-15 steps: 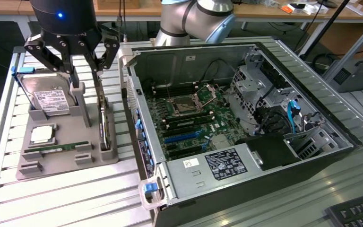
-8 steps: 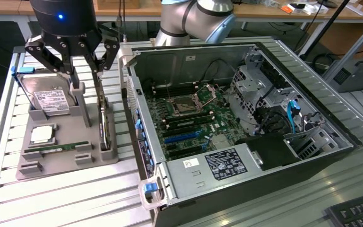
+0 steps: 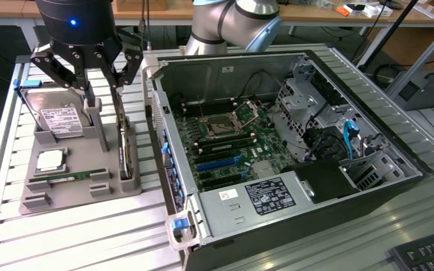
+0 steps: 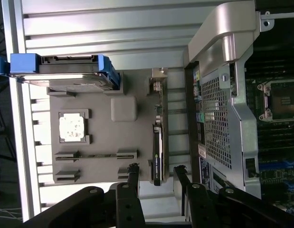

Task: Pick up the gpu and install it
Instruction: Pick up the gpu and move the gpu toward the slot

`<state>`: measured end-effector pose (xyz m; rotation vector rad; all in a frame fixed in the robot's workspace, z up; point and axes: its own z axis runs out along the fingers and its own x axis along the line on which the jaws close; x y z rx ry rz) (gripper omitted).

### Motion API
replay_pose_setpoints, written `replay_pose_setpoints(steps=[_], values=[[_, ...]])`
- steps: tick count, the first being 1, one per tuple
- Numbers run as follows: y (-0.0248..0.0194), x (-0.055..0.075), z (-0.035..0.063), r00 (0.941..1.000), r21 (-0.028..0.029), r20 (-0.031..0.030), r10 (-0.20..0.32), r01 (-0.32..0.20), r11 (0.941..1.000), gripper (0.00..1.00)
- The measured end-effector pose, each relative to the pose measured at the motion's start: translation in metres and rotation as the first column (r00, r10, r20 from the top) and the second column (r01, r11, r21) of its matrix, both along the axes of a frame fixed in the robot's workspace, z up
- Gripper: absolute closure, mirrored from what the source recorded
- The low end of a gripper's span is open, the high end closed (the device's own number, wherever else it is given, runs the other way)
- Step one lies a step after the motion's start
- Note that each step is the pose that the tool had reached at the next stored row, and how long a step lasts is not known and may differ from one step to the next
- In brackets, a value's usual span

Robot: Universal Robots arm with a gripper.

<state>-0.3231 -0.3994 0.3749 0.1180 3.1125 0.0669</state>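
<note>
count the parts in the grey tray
4: the hard drive at the tray's far end, the cpu in front of it, the memory stick nearer still, the gpu on edge along the side facing the case.

Exterior view, 12 o'clock = far side. On table (image 3: 66, 237): tray (image 3: 74, 195) at 9 o'clock of open computer case (image 3: 202, 73), just beside it. On tray: hard drive (image 3: 59, 119) at 12, chip (image 3: 51, 161) at 9, memory stick (image 3: 70, 177) at 7, graphics card (image 3: 124, 149) on edge along 3 o'clock side, nearest the case. Keyboard (image 3: 428, 254) at 5 o'clock of case.
</note>
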Motion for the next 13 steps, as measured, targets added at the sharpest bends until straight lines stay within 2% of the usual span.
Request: replay_pose_setpoints(steps=[13], values=[[0.0000, 0.0000, -0.0037, 1.0000, -0.0002, 0.0001, 0.000, 0.000, 1.0000, 0.58]])
